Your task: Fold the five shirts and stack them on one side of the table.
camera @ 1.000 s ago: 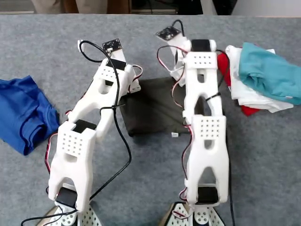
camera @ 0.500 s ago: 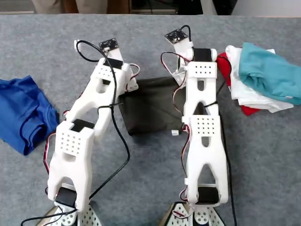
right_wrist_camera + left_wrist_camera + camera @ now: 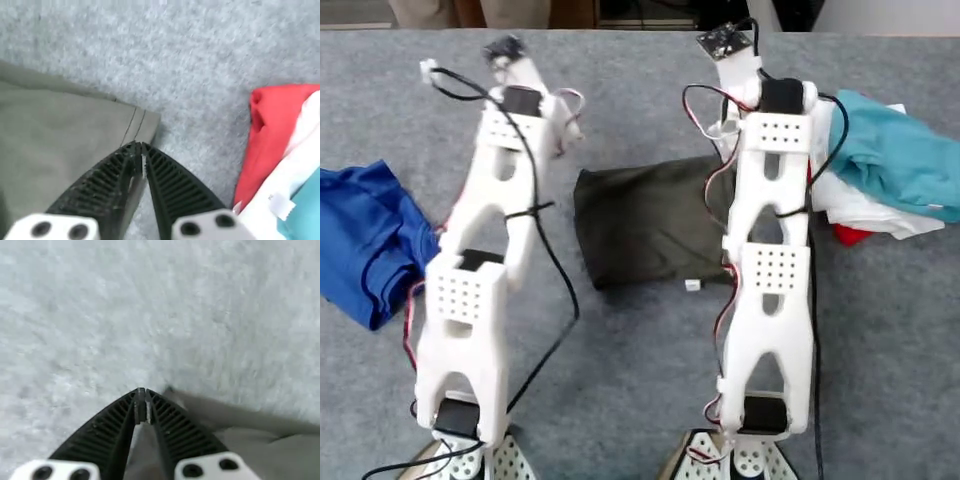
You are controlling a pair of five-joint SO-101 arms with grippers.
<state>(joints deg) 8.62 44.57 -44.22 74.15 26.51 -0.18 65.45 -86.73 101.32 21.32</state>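
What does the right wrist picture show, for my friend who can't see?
The black right pincer, shut, points at the corner of an olive shirt lying on a grey table. Nearby a red shirt lies under a white shirt.

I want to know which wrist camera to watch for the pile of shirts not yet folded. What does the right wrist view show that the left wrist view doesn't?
In the right wrist view: the red shirt, white shirt and teal shirt piled together, and the right gripper, shut, at the hemmed corner of the olive shirt. In the left wrist view: the left gripper, shut, beside that shirt's edge. Shared: the olive shirt and the grey table.
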